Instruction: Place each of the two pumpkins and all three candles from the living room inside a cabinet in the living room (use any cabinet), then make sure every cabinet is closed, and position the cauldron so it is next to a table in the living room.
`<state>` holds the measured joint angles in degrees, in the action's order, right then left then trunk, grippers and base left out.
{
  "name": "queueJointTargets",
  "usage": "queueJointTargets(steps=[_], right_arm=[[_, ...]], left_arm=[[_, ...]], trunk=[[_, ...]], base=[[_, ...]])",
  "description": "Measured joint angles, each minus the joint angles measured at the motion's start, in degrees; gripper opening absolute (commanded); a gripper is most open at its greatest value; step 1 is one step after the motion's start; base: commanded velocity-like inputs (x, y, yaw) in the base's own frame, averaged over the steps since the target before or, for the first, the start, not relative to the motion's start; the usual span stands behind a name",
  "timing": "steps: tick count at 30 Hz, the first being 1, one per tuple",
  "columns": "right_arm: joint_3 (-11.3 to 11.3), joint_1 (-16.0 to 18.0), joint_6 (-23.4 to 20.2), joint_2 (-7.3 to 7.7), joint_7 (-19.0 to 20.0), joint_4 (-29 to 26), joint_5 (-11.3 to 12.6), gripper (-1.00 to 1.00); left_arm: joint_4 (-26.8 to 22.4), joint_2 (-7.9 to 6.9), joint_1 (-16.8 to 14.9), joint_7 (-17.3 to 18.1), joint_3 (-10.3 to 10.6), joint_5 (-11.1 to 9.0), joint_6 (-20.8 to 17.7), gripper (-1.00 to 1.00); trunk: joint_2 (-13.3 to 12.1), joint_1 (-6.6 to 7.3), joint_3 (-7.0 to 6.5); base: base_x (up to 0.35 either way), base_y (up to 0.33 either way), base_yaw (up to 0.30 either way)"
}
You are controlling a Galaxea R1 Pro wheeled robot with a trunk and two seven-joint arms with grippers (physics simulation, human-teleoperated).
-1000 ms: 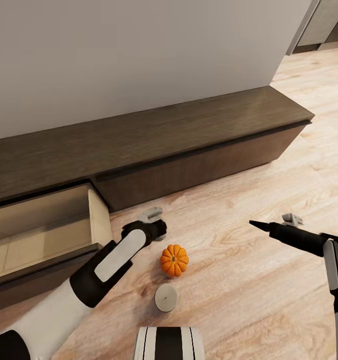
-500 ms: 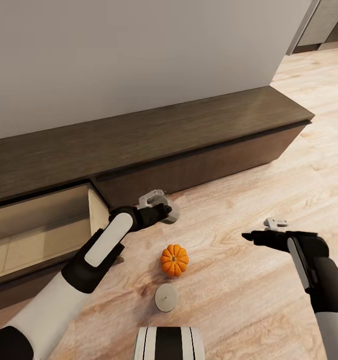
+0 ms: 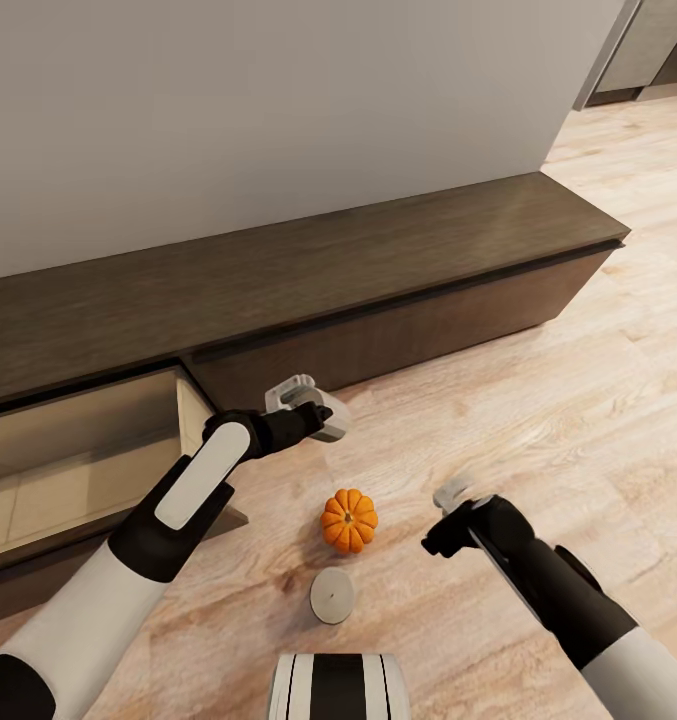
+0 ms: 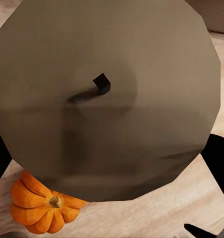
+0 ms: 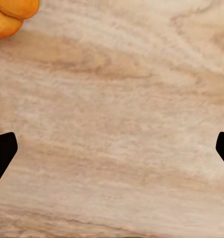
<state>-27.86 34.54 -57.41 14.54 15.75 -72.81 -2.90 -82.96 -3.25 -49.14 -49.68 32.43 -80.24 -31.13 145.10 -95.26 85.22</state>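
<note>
My left gripper (image 3: 303, 412) is shut on a grey candle (image 3: 326, 420) and holds it above the floor, just in front of the dark-brown cabinet (image 3: 378, 250). In the left wrist view the candle (image 4: 107, 99) shows its flat top and tiny wick close up. An orange pumpkin (image 3: 349, 520) sits on the wood floor below and right of that hand, and it also shows under the candle as the pumpkin (image 4: 42, 213). A second candle (image 3: 332, 595) stands on the floor nearer to me. My right gripper (image 3: 444, 522) is open, low over bare floor right of the pumpkin (image 5: 7, 15).
The cabinet's left drawer (image 3: 88, 460) stands pulled out, showing its pale beige inside, beside my left forearm. A plain wall rises behind the cabinet. Open wood floor (image 3: 578, 400) stretches to the right. My base (image 3: 338, 688) shows at the lower edge.
The left gripper has risen with the candle and moved back toward the cabinet and open drawer. The right arm has swung down and left, its gripper now close to the pumpkin.
</note>
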Motion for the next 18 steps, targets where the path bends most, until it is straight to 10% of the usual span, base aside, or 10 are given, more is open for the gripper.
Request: queueJointTargets(steps=[5,13,18], right_arm=[[-4.2,0.0,0.0,-0.18,0.1,0.0,-0.4,1.0],[-4.8,0.0,0.0,-0.35,0.5,-0.3,-0.2,1.0],[-7.5,0.0,-0.1,-2.58,0.5,0.3,0.1,1.0]], left_arm=[[0.2,0.0,0.0,0.0,0.0,0.0,0.0,-1.0],[0.6,0.05,0.1,0.1,0.0,0.0,0.3,-1.0],[0.9,0.84,0.1,0.1,0.1,0.0,0.5,-1.0]], trunk=[[0.0,0.0,0.0],[0.0,0.0,0.0],[0.0,0.0,0.0]], base=[[0.0,0.0,0.0],[0.0,0.0,0.0],[0.0,0.0,0.0]])
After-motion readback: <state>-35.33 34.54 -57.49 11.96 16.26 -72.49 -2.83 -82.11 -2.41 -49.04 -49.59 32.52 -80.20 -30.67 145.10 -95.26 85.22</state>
